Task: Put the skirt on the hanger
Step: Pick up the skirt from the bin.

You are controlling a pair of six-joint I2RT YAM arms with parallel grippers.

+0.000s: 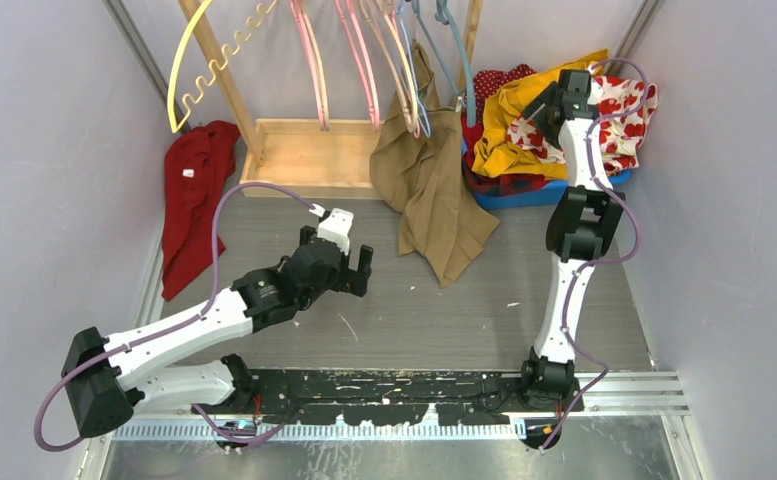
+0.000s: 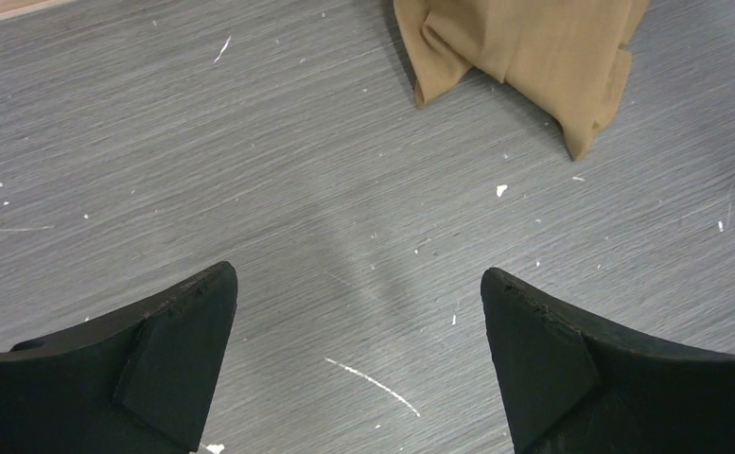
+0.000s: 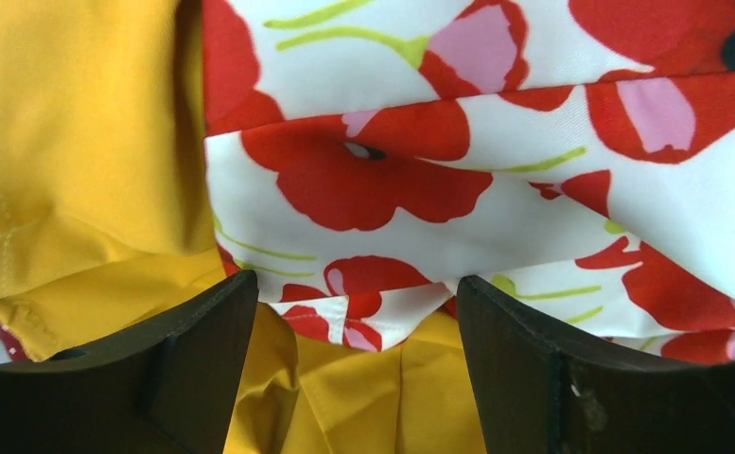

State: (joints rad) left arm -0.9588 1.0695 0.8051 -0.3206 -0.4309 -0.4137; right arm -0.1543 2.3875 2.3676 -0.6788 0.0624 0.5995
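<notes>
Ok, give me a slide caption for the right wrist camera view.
Open right gripper poised above a white poppy-print garment that overlaps a yellow garment.

We are in a robot test cell: plain pale walls (image 1: 24, 150) box in a scuffed grey table (image 1: 464, 320). The left arm (image 1: 194, 320) and right arm (image 1: 569, 290) are bolted to a rail (image 1: 624, 385) at its near edge, and a wooden rack (image 1: 304, 155) of hangers (image 1: 171, 85) stands at its far edge.

The left arm (image 1: 179, 328) and right arm (image 1: 567, 290) share white links, black joints, black wedge-shaped fingers (image 2: 155, 369) and looping lilac cables (image 1: 215, 245).
</notes>
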